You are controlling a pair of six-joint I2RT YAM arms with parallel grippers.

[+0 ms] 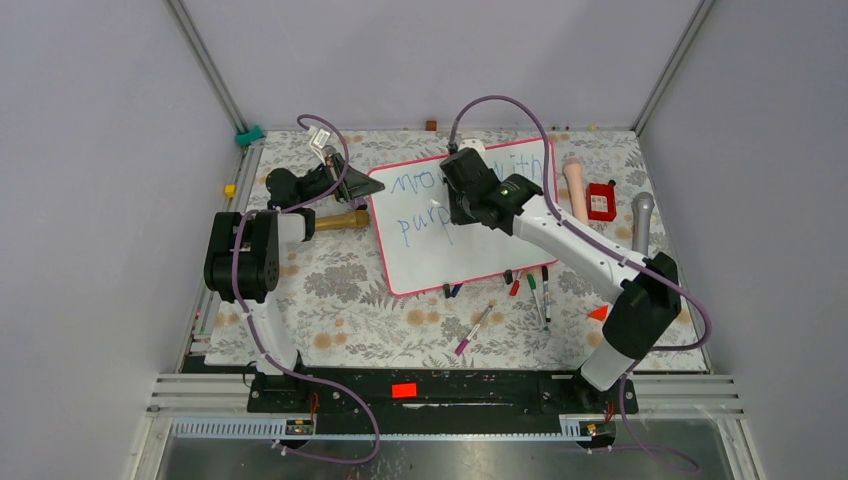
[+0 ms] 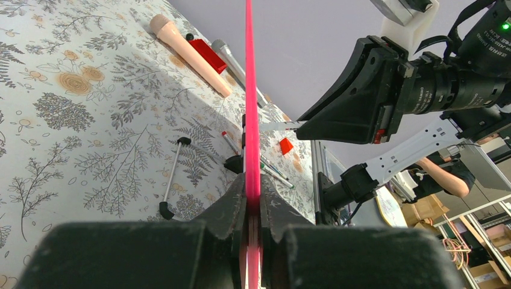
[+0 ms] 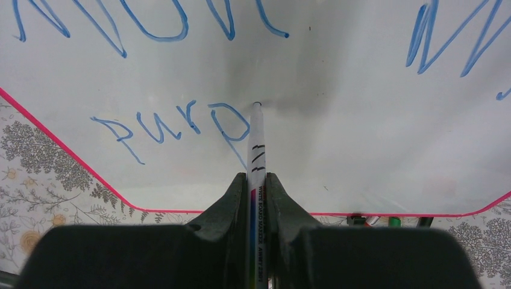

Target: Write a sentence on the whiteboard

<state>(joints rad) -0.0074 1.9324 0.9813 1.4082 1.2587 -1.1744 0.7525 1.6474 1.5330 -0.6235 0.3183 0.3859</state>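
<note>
Right gripper (image 3: 257, 188) clamping marker (image 3: 257, 141) labelled "WHITE BOARD MARKER"; tip touching whiteboard (image 3: 367, 126) after "purp" of sentence (image 3: 172, 123). Left gripper (image 2: 253, 195) pinching whiteboard's pink rim. Floral cloth (image 1: 350, 290) covering desk; grey walls (image 1: 100, 150).

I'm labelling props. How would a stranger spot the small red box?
Find the whiteboard on the flowered table. Past its right edge, the red box lies between a beige stick and a grey stick; it alone is squat and square.

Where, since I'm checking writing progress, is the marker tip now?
Right wrist view, centre: the marker, clamped in the right hand, has its tip at the whiteboard just right of the blue "purp", under the first row.
</note>
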